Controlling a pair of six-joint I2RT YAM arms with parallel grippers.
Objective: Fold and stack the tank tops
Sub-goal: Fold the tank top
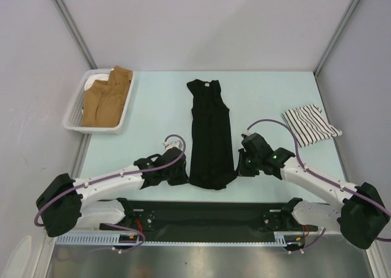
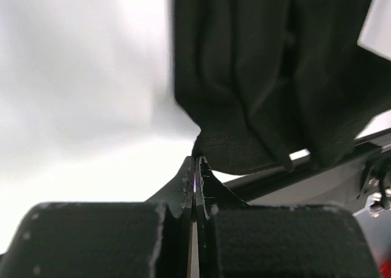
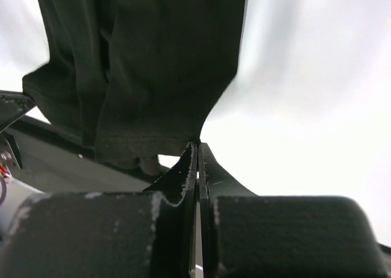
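Observation:
The black tank top [image 1: 210,134] lies stretched out lengthwise in the middle of the table, its neck at the far end and its hem toward me. My left gripper [image 1: 185,171] is at the hem's left corner. In the left wrist view its jaws [image 2: 196,159] are pressed together on the edge of the black cloth [image 2: 263,76]. My right gripper [image 1: 239,164] is at the hem's right corner, and its jaws [image 3: 197,145] pinch the black hem [image 3: 153,64] in the same way. The striped tank top [image 1: 310,125] lies folded at the right side of the table, apart from both grippers.
A white basket [image 1: 74,110] holding brown garments [image 1: 107,98] stands at the far left. Grey walls enclose the table on the left, back and right. A black strip [image 1: 208,214] runs between the arm bases along the near edge.

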